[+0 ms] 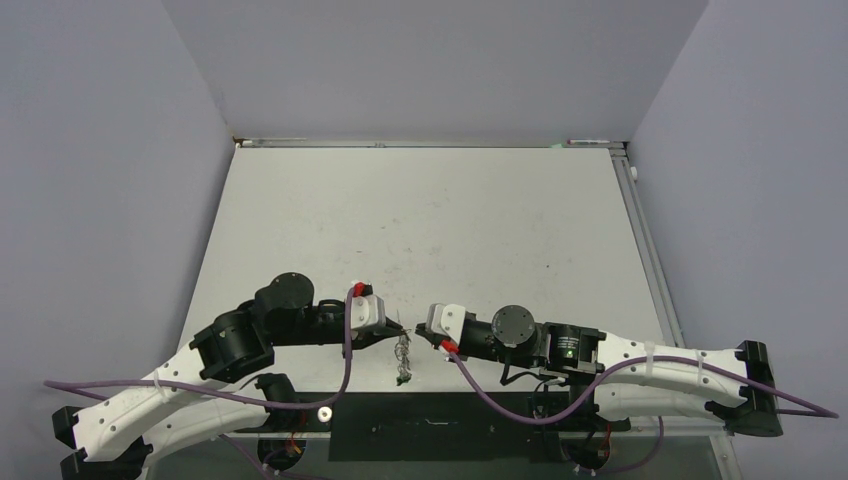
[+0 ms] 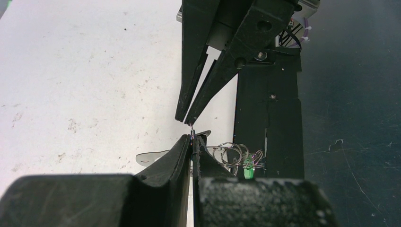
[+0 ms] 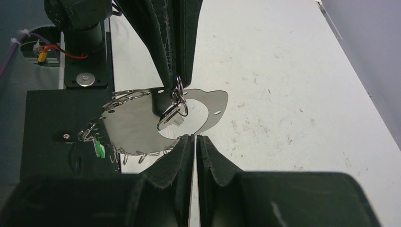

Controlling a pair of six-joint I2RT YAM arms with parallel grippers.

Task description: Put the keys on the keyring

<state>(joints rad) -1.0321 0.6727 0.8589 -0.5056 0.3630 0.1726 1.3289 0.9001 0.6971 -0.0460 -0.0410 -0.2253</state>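
The keyring (image 1: 403, 362) hangs between the two arms near the table's front edge. My left gripper (image 2: 193, 137) is shut on one small silver ring (image 3: 178, 87) of it. A plain silver key (image 3: 169, 117) dangles from that ring. Below spread the pale curved strap (image 3: 130, 124), a chain of rings (image 2: 231, 153) and the green piece (image 3: 99, 147). My right gripper (image 3: 195, 137) faces the left one tip to tip, jaws shut. Its tips sit just short of the keyring, empty. In the left wrist view its fingertips (image 2: 187, 118) come down from above.
A black base plate (image 1: 430, 426) lies along the near edge under the hanging rings. The white table (image 1: 430, 220) stretches away behind, with grey walls around it. Purple cables (image 1: 348, 345) loop off both wrists.
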